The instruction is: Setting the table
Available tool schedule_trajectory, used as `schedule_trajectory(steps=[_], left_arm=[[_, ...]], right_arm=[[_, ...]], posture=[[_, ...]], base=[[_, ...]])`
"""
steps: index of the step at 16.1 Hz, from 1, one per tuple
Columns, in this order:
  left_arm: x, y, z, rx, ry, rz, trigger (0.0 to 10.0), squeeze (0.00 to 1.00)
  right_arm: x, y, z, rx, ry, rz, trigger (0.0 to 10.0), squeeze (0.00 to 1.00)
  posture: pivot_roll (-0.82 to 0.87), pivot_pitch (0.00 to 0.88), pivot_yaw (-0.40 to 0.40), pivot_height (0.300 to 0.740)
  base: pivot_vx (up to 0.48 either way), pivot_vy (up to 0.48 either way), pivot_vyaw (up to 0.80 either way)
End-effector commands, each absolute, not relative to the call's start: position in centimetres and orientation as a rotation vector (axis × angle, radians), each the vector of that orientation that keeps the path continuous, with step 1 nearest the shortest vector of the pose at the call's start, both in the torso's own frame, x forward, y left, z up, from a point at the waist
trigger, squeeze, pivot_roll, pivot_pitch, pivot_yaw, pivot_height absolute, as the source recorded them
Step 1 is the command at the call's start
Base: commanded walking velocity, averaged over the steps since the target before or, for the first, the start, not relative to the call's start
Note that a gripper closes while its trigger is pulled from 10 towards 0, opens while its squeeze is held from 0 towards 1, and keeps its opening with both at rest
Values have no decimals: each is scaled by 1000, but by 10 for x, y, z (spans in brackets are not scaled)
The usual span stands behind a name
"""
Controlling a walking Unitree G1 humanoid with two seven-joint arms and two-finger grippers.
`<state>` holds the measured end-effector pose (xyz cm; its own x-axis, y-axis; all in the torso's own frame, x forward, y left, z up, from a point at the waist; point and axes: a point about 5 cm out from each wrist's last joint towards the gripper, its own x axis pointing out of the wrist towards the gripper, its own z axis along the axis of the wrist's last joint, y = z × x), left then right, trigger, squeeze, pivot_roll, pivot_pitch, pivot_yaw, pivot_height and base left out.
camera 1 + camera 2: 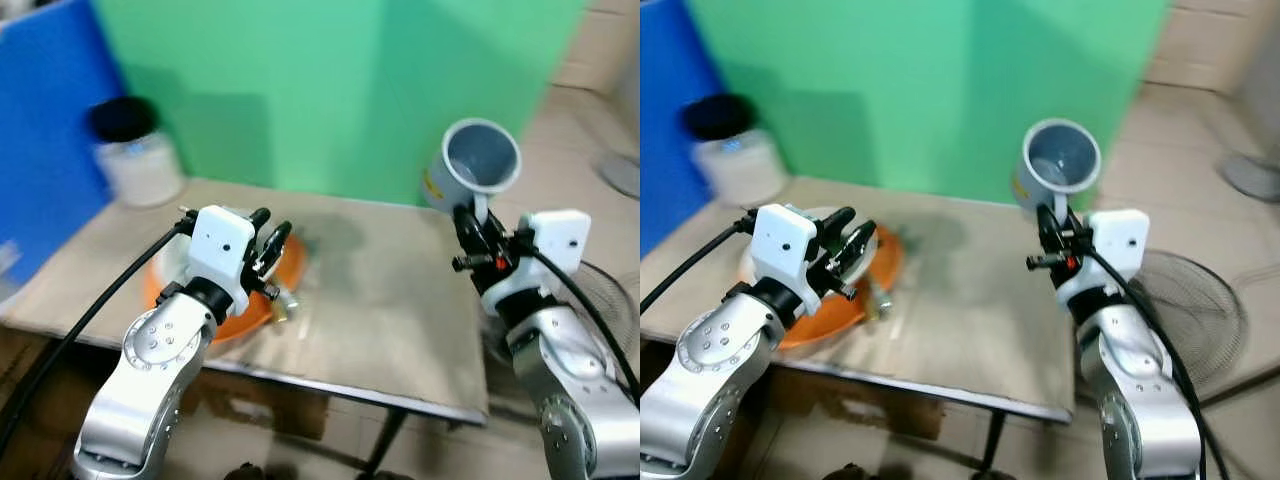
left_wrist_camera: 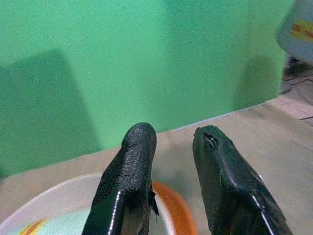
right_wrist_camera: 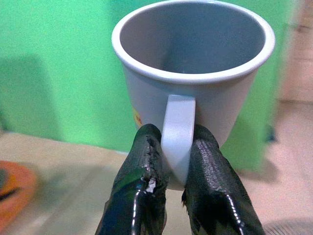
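Note:
My right gripper (image 1: 474,215) is shut on the handle of a pale blue mug (image 1: 480,160), holding it tilted in the air above the table's right edge; the handle (image 3: 177,132) sits pinched between both fingers. An orange plate (image 1: 282,275) with a white bowl (image 2: 63,205) on it rests at the table's left front. My left gripper (image 1: 268,232) hovers just above that plate, open, with nothing between its fingers (image 2: 132,171).
The beige table (image 1: 390,310) stands before a green wall. A white jar with a black lid (image 1: 135,150) sits at the back left, beside a blue panel (image 1: 45,140). A fan (image 1: 1195,300) stands on the floor to the right.

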<state>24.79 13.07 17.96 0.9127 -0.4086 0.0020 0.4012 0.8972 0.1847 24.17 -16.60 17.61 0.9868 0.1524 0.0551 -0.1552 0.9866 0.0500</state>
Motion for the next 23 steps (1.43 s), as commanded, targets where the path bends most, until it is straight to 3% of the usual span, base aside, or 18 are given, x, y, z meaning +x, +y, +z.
schedule_trajectory(steps=[1, 20, 23], left_arm=[[251, 132, 178, 195, -42, -398, 10000, 0], [251, 138, 180, 202, -30, -343, 10000, 0], [252, 139, 180, 200, -32, -328, 10000, 0]], right_arm=[[241, -169, 181, 38, -62, 136, 10000, 0], [245, -159, 202, -30, -61, 169, 10000, 0], [247, -160, 203, -52, -51, 188, 10000, 0]], posture=[[90, 0, 30, 740], [108, 0, 19, 740], [112, 0, 7, 740]], base=[[0, 0, -800], [0, 0, -800], [0, 0, -267]])
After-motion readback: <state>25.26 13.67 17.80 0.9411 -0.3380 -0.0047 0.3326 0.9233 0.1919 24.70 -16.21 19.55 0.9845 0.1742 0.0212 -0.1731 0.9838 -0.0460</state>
